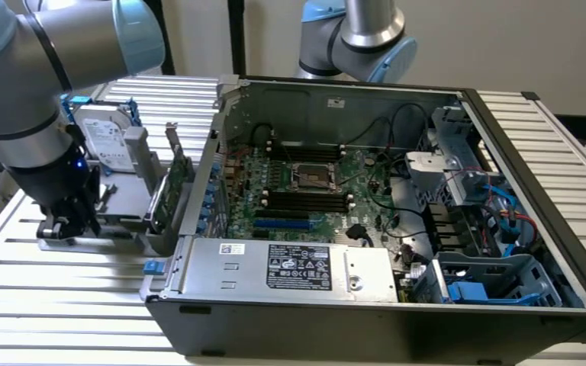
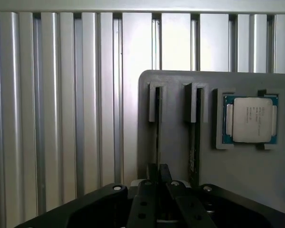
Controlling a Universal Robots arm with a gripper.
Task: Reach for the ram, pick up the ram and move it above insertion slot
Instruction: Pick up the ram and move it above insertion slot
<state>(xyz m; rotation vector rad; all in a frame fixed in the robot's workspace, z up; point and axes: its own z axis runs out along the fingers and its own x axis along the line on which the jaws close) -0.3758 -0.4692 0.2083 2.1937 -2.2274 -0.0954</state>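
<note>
The ram (image 2: 157, 128) stands on edge in one slot of a grey holder (image 2: 175, 95), seen as a thin dark-green strip. My gripper (image 2: 158, 175) sits right over its near end, both fingers pressed against the thin edge, shut on it. The stick is still seated in the holder. In the exterior view the gripper (image 1: 64, 227) is low at the holder (image 1: 120, 213) on the exterior view's left, beside the open computer case. The black memory slots (image 1: 308, 200) lie on the motherboard inside the case.
A second stick (image 2: 194, 142) stands in the neighbouring slot, and a processor (image 2: 250, 119) rests in a pocket beside it. A hard drive (image 1: 110, 141) and a green expansion card (image 1: 176, 175) stand on the holder. The case wall (image 1: 207, 168) rises between the holder and the motherboard.
</note>
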